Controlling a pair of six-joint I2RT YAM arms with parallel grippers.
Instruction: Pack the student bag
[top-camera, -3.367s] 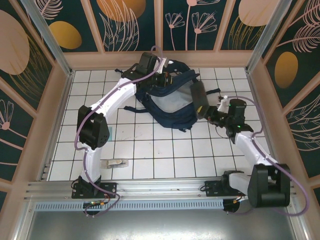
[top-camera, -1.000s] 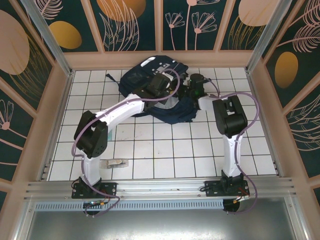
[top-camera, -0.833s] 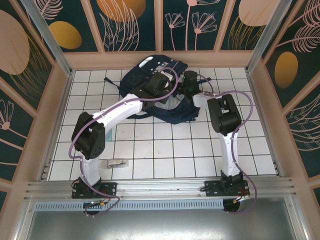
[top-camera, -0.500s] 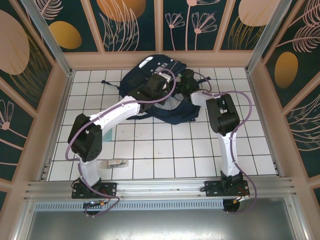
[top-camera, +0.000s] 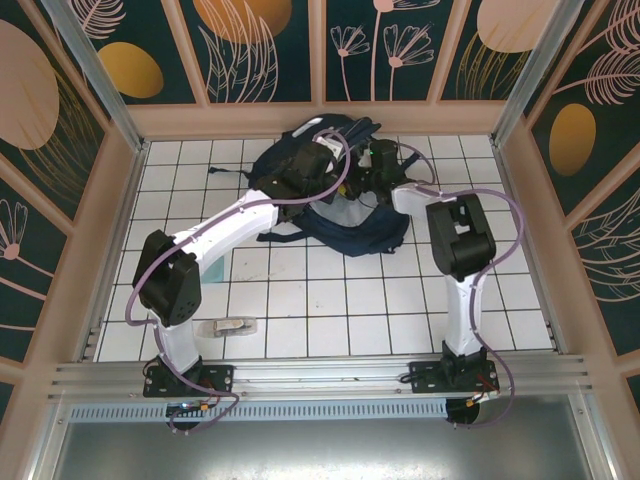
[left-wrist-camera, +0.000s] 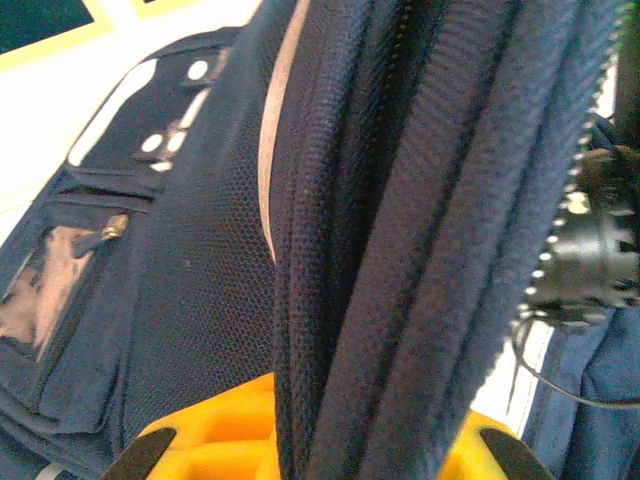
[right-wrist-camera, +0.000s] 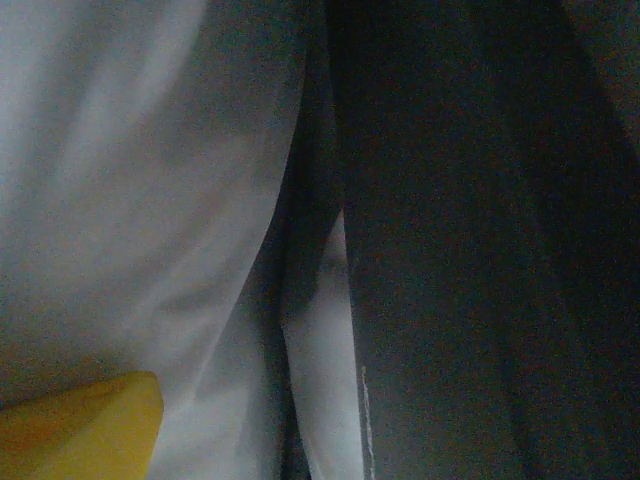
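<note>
Flagging first, far left of both sets of fingers: a small pale item (top-camera: 232, 326) is lying on the tiles by the left arm's base. It is too small to be identified and is probably yet to be packed.

The left gripper (left-wrist-camera: 315, 455) is being seen clamped. A thick fold of the bag's zip rim (left-wrist-camera: 400, 250) is being pinched between its yellow fingers (left-wrist-camera: 215, 440). The rim is being held up and away from the fingertips, and the spotted front pocket (left-wrist-camera: 150, 140) is lying to their left.

The student bag (top-camera: 345, 215) is lying at the far middle of the table, under and around both grippers.

The right gripper (top-camera: 375, 168) is sitting down in the bag's mouth, just right of the left fingers. One yellow fingertip (right-wrist-camera: 80, 425) is being seen against pale grey lining (right-wrist-camera: 130, 200), with a dark flat face (right-wrist-camera: 470, 250) to its right. The right fingers are being spread wide, and nothing is being seen between the fingers.

Step judged: release inside the main compartment. To be done well:
- The mouth is to be tensioned by the left pinch, with no slack.
- The right fingers are to be fully spread, then withdrawn straight along the entry line, so the lining isn't being snagged and the contents aren't being dragged out.
- The rim is not to be released until the right fingers are clear.
</note>
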